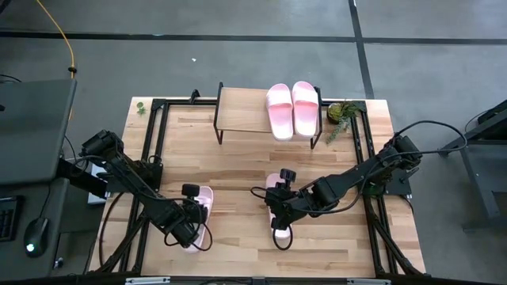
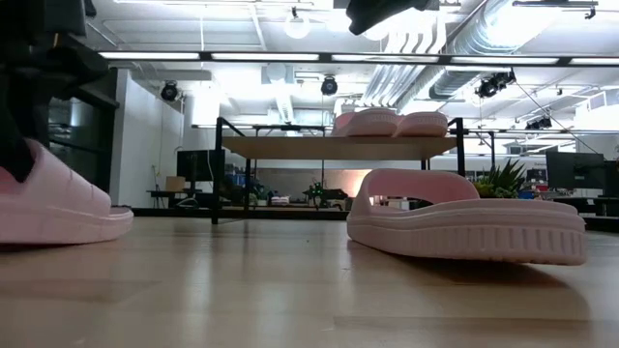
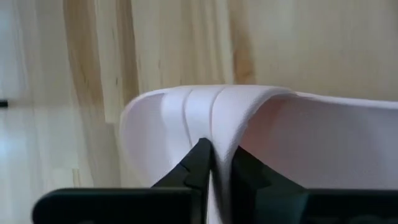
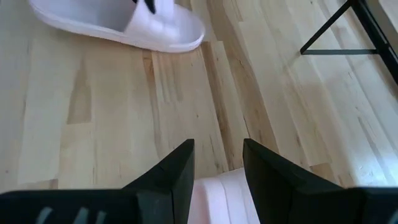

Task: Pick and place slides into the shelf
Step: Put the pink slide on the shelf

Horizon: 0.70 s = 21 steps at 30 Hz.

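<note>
Two pale pink slides [image 1: 279, 111] [image 1: 306, 107] lie side by side on the right half of the shelf [image 1: 242, 111] at the table's far edge. A third slide [image 1: 201, 215] lies near the left front, and my left gripper [image 3: 221, 152] is shut on its strap. The fourth slide [image 1: 280, 212] rests sole-down in the middle of the table [image 2: 464, 220]. My right gripper [image 4: 217, 158] hangs part open well above it, with the pink foam [image 4: 224, 194] showing below the gap between its fingers. The low view shows only that gripper's underside [image 2: 387, 12], well above the slide. My left gripper pinches the ribbed strap's edge [image 3: 224, 134] between its two fingers [image 3: 198, 165], coming from above and slanting from the table's left. The slide's sole [image 2: 58, 227] is down at the tabletop, with its toe end slightly raised in the low view.
A small green plant [image 1: 342, 113] stands right of the shelf at the far edge. Black frame rails [image 1: 154, 150] run along the table's left, right and far sides. The shelf's left half [image 1: 238, 107] is bare plank, and bare wood lies between the shelf and both arms.
</note>
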Motion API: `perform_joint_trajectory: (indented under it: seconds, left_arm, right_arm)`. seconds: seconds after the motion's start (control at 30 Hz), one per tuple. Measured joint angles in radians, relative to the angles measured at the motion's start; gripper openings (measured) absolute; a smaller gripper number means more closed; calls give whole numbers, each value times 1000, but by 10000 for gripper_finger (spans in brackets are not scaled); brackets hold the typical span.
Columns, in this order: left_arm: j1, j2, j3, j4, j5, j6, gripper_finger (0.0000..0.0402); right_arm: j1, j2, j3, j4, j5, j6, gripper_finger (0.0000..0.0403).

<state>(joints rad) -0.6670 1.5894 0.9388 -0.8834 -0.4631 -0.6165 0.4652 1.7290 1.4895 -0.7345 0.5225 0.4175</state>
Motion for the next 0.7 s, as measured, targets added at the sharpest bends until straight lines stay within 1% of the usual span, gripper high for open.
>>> perform_joint_trajectory:
  seconds: [0.13, 0.33, 0.47, 0.6, 0.7]
  left_arm:
    - [-1, 0, 54, 4, -2, 44, 6]
    - [-1, 0, 123, 7, -23, 127, 15]
    - [-1, 0, 162, 1, -25, 206, 5]
    - [-1, 0, 200, -7, -55, 248, 12]
    - [-1, 0, 225, -10, -64, 276, 10]
  right_arm:
    - [0, 0, 0, 8, 1, -25, 126]
    - [0, 0, 0, 44, 1, -63, 126]
    - [0, 0, 0, 90, 2, -141, 126]
    - [2, 0, 0, 137, 2, -213, 126]
    - [3, 0, 0, 168, 1, -255, 126]
